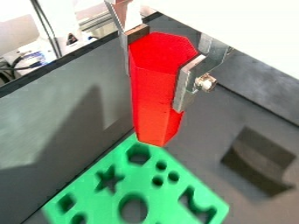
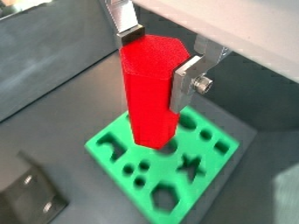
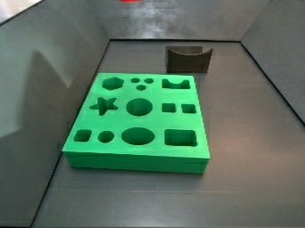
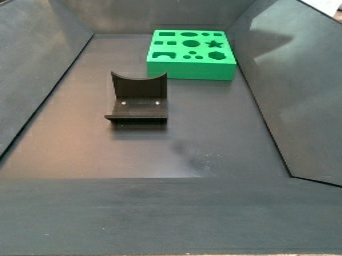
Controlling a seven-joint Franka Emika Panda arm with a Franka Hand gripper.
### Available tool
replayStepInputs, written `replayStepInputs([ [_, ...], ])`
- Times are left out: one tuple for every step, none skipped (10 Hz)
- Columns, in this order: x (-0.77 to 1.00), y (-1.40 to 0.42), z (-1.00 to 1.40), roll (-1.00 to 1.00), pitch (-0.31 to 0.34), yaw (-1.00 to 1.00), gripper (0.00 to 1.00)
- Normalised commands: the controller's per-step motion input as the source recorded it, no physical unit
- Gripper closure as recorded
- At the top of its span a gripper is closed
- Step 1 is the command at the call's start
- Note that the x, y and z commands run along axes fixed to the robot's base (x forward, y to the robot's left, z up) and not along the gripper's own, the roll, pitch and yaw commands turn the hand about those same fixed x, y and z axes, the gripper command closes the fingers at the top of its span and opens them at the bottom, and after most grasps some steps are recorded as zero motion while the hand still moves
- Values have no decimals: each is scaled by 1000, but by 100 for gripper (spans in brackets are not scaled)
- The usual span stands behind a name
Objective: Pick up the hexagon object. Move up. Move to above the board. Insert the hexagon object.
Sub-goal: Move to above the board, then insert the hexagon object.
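My gripper (image 1: 158, 66) is shut on the hexagon object (image 1: 156, 96), a tall bright red six-sided peg held upright near its top between the silver fingers. Both wrist views show this grip (image 2: 160, 59), with the peg (image 2: 149, 101) hanging in the air. The green board (image 1: 82, 197) with its shaped cut-out holes lies flat on the dark floor below the peg's lower end (image 2: 100, 138). Both side views show the board (image 3: 119, 120) (image 4: 201, 70) lying near the dark fixture. The gripper is out of both side views; only a sliver of red (image 3: 128, 2) shows at one frame's upper edge.
The dark fixture (image 3: 188, 59) stands on the floor a short way from the board; it shows in both side views (image 4: 136, 100) and in both wrist views (image 1: 260, 157) (image 2: 30, 197). Dark sloping walls (image 4: 40, 90) ring the floor.
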Motion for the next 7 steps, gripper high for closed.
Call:
replayStepInputs([
  [340, -827, 224, 5, 131, 1, 100],
  [259, -564, 155, 8, 125, 3, 100],
  [161, -262, 80, 16, 111, 7, 100],
  [0, 0, -20, 0, 0, 0, 100],
  [0, 71, -111, 0, 0, 0, 100],
  [0, 229, -163, -44, 0, 0, 100],
  [171, 249, -257, -61, 0, 0, 100],
])
